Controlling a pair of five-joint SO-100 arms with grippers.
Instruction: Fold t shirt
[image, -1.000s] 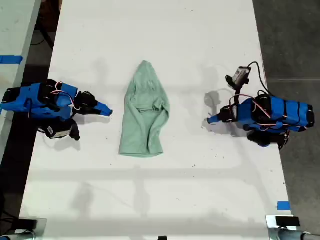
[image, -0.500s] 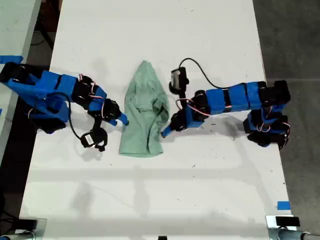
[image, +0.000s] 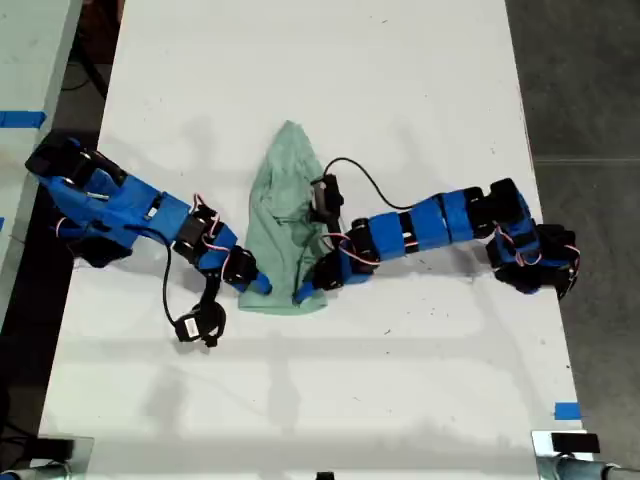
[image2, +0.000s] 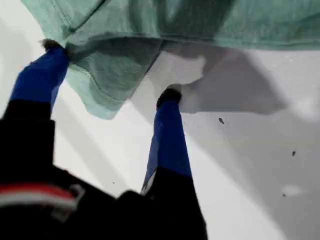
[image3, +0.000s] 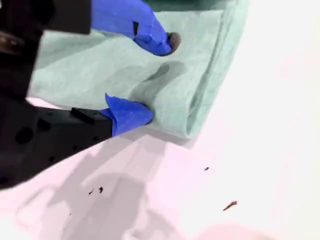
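The t shirt, pale mint, wrinkled and bunched into a narrow strip, lies lengthwise at the middle of the white desk. My first tool stands partly open at a hem corner, one finger against the cloth and the other on bare desk. My second tool is spread above the fabric near its edge. Both should pinch only the hem layers, level with each other, before lifting.

A long white table fills the exterior view under even light, soft shadows crossing its near end. Dark grey floor flanks it, blue tape marking one near corner.
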